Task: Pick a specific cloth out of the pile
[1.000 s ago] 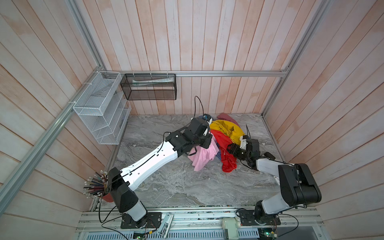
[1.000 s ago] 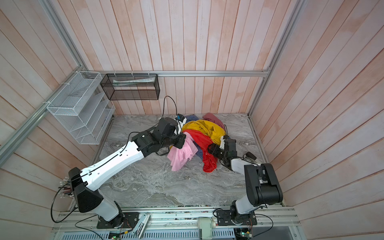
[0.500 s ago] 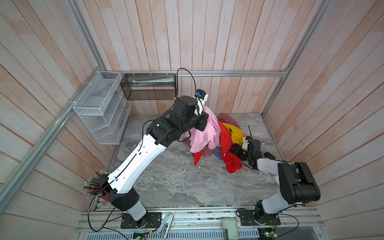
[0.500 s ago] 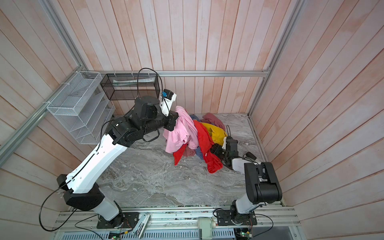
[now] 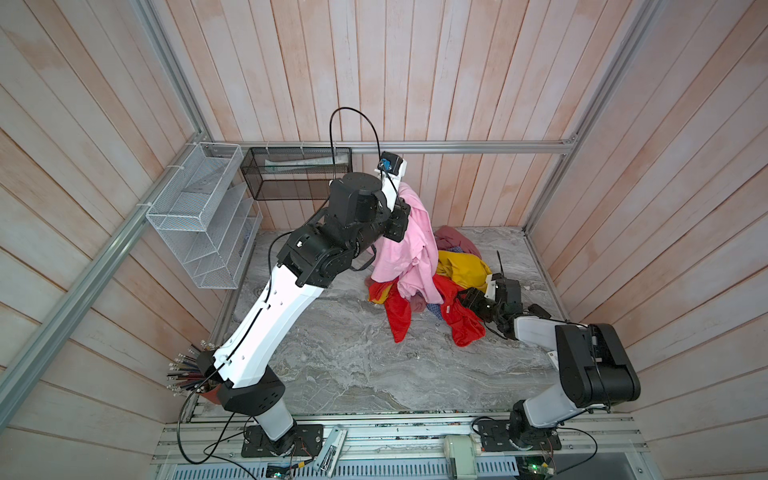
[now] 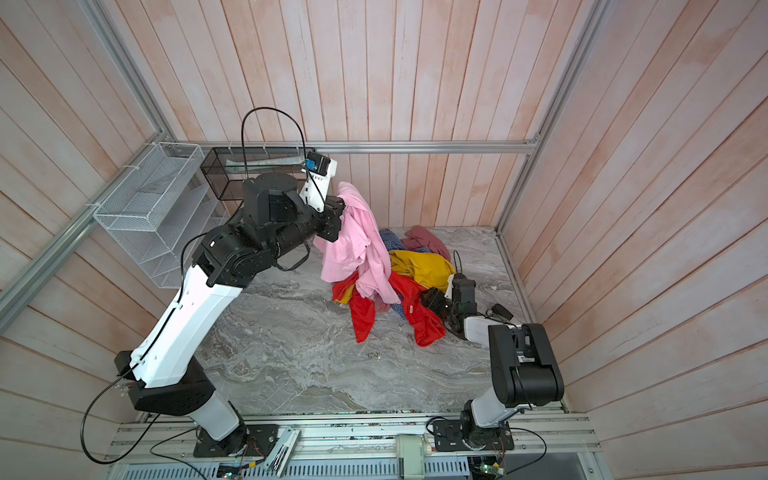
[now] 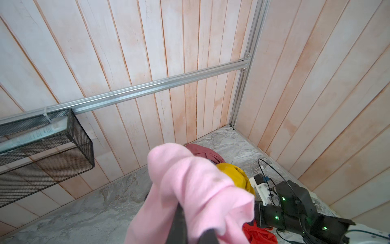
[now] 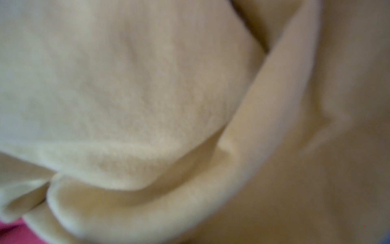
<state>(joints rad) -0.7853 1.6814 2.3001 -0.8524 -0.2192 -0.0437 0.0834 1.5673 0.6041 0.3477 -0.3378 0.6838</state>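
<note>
Pale yellow fabric (image 8: 147, 95) fills nearly the whole frame, very close, out of focus. Soft thick folds, one rolled edge (image 8: 137, 211) curving across. Sliver of magenta cloth (image 8: 9, 232) at one corner.

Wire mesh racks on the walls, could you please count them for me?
2: a white wire mesh tiered rack on the left side wall, and a black mesh basket on the back wall near that corner.

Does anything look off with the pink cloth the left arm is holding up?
Yes: the light pink cloth hangs from the left gripper, but its lower end drapes over the red garment in the pile.
</note>
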